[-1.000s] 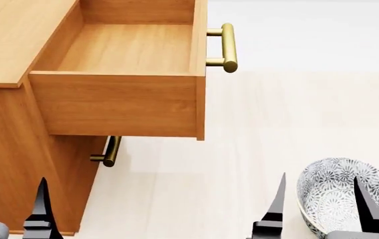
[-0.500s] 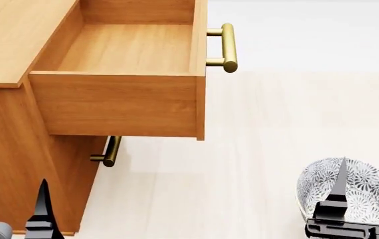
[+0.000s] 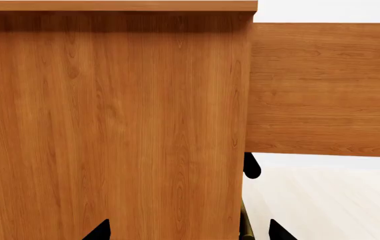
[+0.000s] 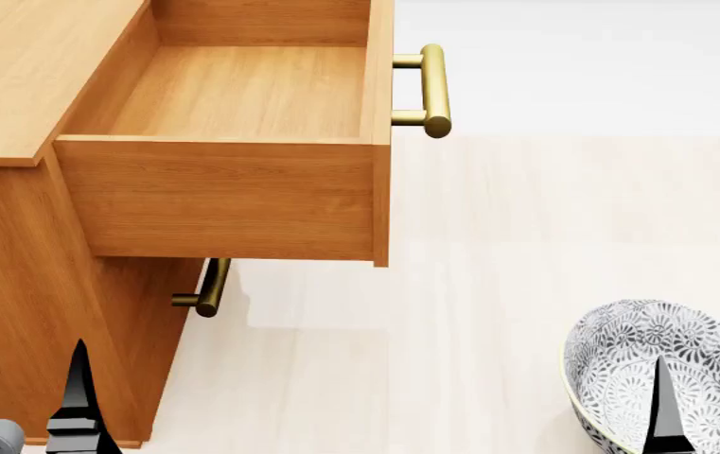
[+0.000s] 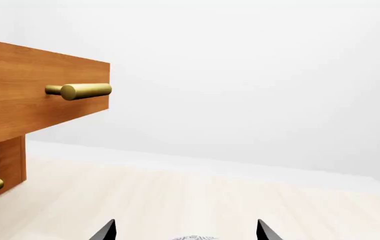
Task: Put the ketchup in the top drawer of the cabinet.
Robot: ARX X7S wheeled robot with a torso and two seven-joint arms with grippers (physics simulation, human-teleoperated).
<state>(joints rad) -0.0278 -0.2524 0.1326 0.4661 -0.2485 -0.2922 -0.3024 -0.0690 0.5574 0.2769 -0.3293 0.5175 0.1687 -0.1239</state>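
Note:
The ketchup is not in any view. The orange-brown cabinet stands at the left. Its top drawer is pulled out and empty, with the brass handle on its front. The drawer also shows in the left wrist view and the right wrist view. My left gripper is open and empty, close to the cabinet's side. One of its fingers shows low in the head view. My right gripper is open and empty, with a finger over the grey patterned bowl.
The lower drawer is shut, and its brass handle juts out under the open drawer. The bowl stands on the pale floor at the lower right. The open drawer overhangs the floor beside the cabinet.
My right gripper has turned and dropped lower in the head view, from two spread fingers beside the bowl to one finger over it. The left gripper has barely moved.

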